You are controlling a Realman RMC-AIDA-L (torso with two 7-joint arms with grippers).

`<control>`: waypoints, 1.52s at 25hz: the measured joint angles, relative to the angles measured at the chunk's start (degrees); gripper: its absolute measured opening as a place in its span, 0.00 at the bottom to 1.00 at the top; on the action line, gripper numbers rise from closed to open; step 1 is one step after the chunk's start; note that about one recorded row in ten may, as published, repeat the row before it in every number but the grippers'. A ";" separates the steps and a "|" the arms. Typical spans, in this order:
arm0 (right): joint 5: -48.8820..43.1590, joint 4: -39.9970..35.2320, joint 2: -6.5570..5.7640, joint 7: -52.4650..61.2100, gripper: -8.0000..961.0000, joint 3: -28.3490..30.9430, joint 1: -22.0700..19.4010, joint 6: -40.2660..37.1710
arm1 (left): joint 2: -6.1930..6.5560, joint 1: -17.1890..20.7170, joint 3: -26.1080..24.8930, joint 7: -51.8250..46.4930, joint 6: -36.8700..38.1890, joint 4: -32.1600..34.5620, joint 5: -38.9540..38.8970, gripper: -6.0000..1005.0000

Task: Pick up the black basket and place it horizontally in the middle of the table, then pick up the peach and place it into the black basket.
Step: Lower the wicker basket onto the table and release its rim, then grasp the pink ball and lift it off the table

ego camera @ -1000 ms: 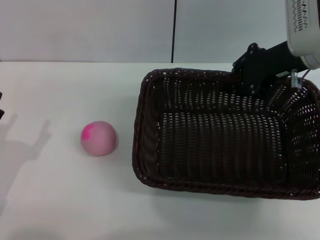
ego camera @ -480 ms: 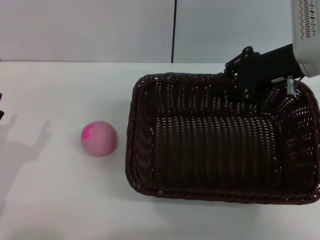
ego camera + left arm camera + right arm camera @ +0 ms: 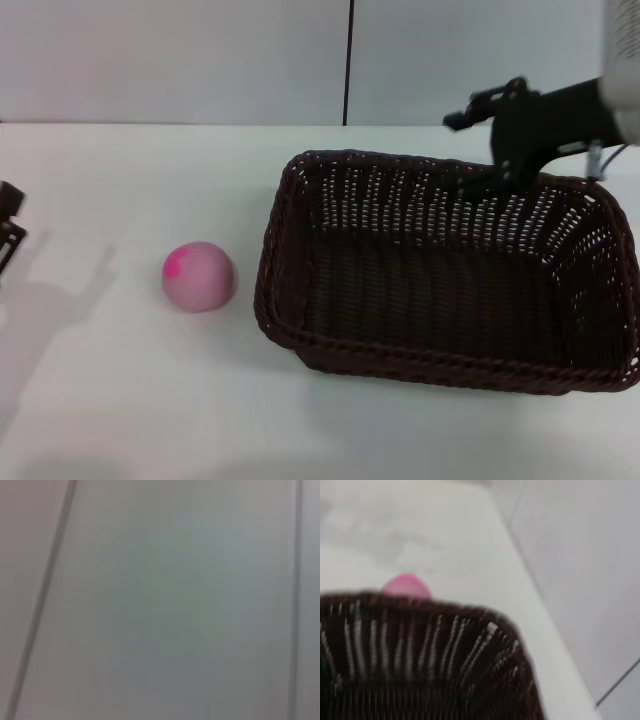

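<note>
The black basket [image 3: 440,280] lies flat on the white table [image 3: 120,400], right of the middle, with its long side across my view. My right gripper [image 3: 490,150] hovers at the basket's far rim; its jaws stand apart, one finger [image 3: 470,115] well above the rim, and it holds nothing. The right wrist view looks over the basket's rim [image 3: 420,630] toward the peach [image 3: 405,586]. The peach [image 3: 198,276], pale pink with a magenta blotch, sits on the table left of the basket. Only a dark edge of my left gripper [image 3: 8,225] shows at the far left.
A pale wall with a dark vertical seam [image 3: 349,60] stands behind the table. The left wrist view shows only a blank grey surface [image 3: 160,600]. Bare tabletop lies around the peach and in front of the basket.
The basket has swung left, then dropped from a tilt to lie flat. My right gripper has risen off its far rim. A bit more of my left gripper has come into view.
</note>
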 joint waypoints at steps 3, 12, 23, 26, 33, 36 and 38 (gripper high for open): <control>10.38 -7.48 -0.10 1.50 0.75 0.56 -7.26 -2.04 | 1.76 -0.33 0.64 -0.53 -0.39 0.22 4.56 0.73; 57.45 -10.92 0.36 -4.49 0.79 0.61 -35.19 -2.43 | 7.52 -4.30 0.73 -3.90 -5.73 0.51 23.71 0.72; 71.56 4.05 0.53 -12.23 0.79 0.18 -42.12 -9.01 | 5.86 -8.24 -0.75 -3.78 -16.03 1.01 30.15 0.72; 73.28 10.03 0.45 -14.00 0.79 0.21 -41.27 -10.95 | 4.89 -8.44 -1.73 -3.40 -19.38 2.83 30.13 0.71; 74.44 19.38 0.17 -16.36 0.79 0.78 -39.15 -14.26 | 3.55 -8.55 -1.73 -3.31 -26.26 6.60 30.59 0.71; 74.45 19.80 0.12 -16.35 0.79 0.78 -39.38 -14.34 | 3.35 -8.81 -1.35 -3.29 -27.63 7.28 30.80 0.70; 74.47 19.87 0.11 -16.34 0.79 0.77 -39.61 -14.41 | 3.30 -8.91 -1.24 -3.29 -27.81 7.54 31.57 0.70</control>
